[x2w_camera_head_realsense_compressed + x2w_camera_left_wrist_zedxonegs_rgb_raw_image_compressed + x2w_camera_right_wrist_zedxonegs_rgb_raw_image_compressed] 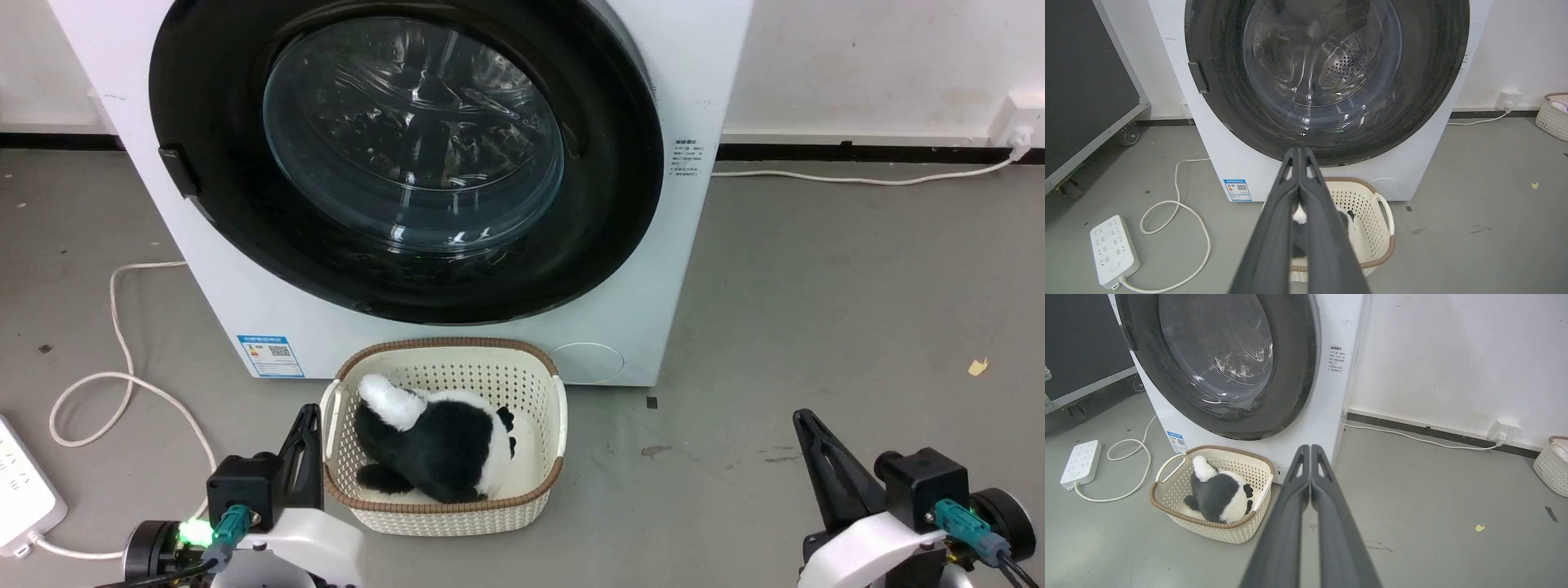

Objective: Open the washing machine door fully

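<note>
Count from the three feeds: one washer [457,343], one door [406,155], two baskets, one plush, one power strip, two grippers.

Door: round, glossy black, with a clear glass bowl at its centre. It spans nearly the full width of the white washer front and appears closed against it. There is one small dark latch tab [180,170] on its left edge. The perforated steel drum is visible through the glass.

Left gripper [1299,150]: fingers pressed together along their length, nothing between them. In the left wrist view the tips line up with the door's lower rim. In the head view it sits low, just beside the near basket's left handle and well apart from the door.

Right gripper [1310,447]: fingers likewise pressed together and empty. It is low over bare floor to the right of the washer, pointing at its lower right corner.

Containers: the near basket [445,347], cream weave with a brown rim, sits on the floor against the washer's base below the door. It holds one black-and-white plush [445,445]. The second basket [1549,469] is by the far right wall; I cannot tell what it holds.

Floor, left: a white power strip [1112,251] with one looped cord [1180,212].
</note>
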Robot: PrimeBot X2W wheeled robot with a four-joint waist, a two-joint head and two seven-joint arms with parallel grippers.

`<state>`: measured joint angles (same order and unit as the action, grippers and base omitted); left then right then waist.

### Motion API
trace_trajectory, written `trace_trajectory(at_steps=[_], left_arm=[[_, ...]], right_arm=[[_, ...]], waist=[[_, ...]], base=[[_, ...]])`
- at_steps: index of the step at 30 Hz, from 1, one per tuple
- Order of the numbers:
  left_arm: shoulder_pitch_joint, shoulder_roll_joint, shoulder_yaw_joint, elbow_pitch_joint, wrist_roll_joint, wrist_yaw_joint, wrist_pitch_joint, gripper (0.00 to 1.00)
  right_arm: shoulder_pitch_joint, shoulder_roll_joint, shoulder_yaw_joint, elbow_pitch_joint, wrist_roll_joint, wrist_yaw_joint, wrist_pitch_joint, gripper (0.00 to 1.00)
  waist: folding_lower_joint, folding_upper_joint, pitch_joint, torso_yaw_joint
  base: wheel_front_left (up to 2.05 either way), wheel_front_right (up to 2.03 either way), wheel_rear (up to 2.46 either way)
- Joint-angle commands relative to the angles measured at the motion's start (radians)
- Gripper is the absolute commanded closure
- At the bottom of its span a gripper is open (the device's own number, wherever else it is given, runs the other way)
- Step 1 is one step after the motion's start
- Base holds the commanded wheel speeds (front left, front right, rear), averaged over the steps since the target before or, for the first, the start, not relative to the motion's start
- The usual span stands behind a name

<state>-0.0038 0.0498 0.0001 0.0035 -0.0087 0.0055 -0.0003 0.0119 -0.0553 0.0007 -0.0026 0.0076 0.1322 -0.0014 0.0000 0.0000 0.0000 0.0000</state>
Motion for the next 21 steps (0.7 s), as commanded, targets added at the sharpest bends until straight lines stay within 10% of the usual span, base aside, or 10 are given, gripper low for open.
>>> trace_trajectory(at_steps=[1, 12, 13, 21], left_arm=[[0.004, 0.0, 0.0, -0.004, 0.009, -0.005, 0.0, 1.0], [0.004, 0.0, 0.0, -0.004, 0.009, -0.005, 0.0, 1.0], [0.0, 0.0, 0.0, 0.001, -0.002, 0.001, -0.001, 0.0], [0.001, 0.0, -0.01, 0.0, 0.002, 0.011, -0.018, 0.0]], right_arm=[[-0.012, 0.005, -0.001, 0.003, -0.008, -0.002, 0.001, 1.0], [-0.012, 0.005, -0.001, 0.003, -0.008, -0.002, 0.001, 1.0], [0.0, 0.0, 0.002, 0.0, 0.001, 0.0, -0.001, 0.0], [0.001, 0.0, 0.002, -0.003, 0.007, 0.0, -0.018, 0.0]], waist=[[0.0, 0.0, 0.0, 0.0], [0.0, 0.0, 0.0, 0.0], [0.0, 0.0, 0.0, 0.0], [0.0, 0.0, 0.003, 0.001]], base=[[0.0, 0.0, 0.0], [0.0, 0.0, 0.0], [0.0, 0.0, 0.0], [0.0, 0.0, 0.0]])
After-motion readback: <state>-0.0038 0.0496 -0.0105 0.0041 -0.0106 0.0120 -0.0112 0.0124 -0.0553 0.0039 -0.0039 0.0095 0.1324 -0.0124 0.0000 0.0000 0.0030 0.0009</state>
